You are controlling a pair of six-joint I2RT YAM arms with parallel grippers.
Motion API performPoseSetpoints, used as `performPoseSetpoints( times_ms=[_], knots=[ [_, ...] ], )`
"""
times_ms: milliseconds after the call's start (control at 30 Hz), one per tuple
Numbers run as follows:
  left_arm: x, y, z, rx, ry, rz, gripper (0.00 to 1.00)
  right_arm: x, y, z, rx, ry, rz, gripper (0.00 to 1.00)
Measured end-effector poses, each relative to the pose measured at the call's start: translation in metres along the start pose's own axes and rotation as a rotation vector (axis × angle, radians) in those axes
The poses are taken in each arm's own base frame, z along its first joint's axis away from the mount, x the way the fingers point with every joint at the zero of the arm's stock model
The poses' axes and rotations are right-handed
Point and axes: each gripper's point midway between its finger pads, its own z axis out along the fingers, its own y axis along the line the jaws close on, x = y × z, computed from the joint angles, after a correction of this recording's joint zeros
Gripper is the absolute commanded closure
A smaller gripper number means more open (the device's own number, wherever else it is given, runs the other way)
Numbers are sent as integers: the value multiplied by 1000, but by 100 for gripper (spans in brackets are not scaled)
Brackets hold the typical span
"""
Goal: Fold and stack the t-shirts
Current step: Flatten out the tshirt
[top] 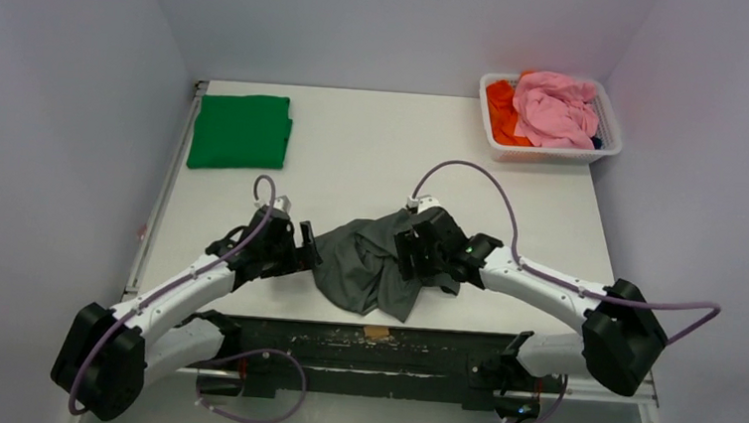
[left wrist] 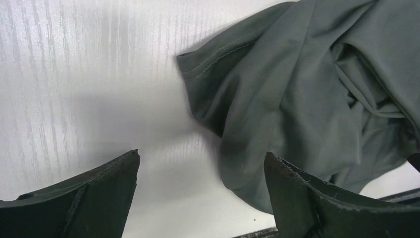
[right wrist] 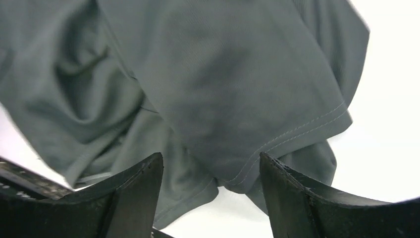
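Near the front edge of the tabletop (top: 375,142), between the two arms, the dark charcoal-grey t-shirt (top: 372,263) lies in a crumpled heap, unfolded, with deep creases and one flap reaching the front edge. At the far left corner the bright green t-shirt (top: 241,132) lies folded into a flat, neat rectangle, well apart from the grey one.

The left pincer (left wrist: 201,158) hangs low just beside the heap's left edge. Its fingers are spread wide, with bare tabletop between them for the most part. A rounded fold of grey cloth lies just by the right finger, and a stitched sleeve hem lies beyond the tips. It grips nothing.

The right pincer (right wrist: 211,158) sits at the right side of the heap, and it too is spread wide. In the right wrist view, grey cloth with a double-stitched hem fills the space ahead of and between its fingers. I cannot tell whether the fingers touch the cloth. It grips nothing.

At the far right corner a white mesh basket (top: 544,155) holds a pink garment (top: 555,110) lying on top of orange cloth (top: 502,111).
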Motion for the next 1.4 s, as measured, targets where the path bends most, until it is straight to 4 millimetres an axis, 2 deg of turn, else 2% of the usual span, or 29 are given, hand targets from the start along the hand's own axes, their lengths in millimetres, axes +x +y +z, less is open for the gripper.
performPoseSetpoints(
  times_ms=[133,300,400,467,600,800,867,1067,1167,1267,1333,1400],
  knots=[
    [0,5,17,-45,29,-4,20,24,-12,16,83,77,12,33],
    [-16,-12,39,-21,33,-15,48,20,-22,24,148,37,50,37],
    [-20,-27,52,39,52,-19,73,12,-28,29,193,-5,72,41],
    [-18,-36,59,86,76,-20,99,10,-35,32,231,-22,89,43],
    [-8,-43,64,130,125,-19,100,3,-43,34,276,-57,118,47],
    [-13,-43,55,131,99,-16,100,1,-43,33,277,-69,138,89],
    [-19,-43,46,134,60,-13,100,1,-42,30,262,-76,151,99],
    [-43,-42,18,125,-74,11,100,-8,-43,12,247,-130,168,100],
    [-58,-44,-3,120,-139,32,100,-22,-48,-6,272,-171,167,100],
    [-85,-60,-36,163,-238,58,100,-55,-48,-41,273,-278,176,100],
    [-109,-77,-70,216,-337,78,100,-82,-45,-72,241,-372,184,100],
    [-134,-94,-116,287,-462,101,100,-112,-38,-116,172,-502,196,100]
  ],
)
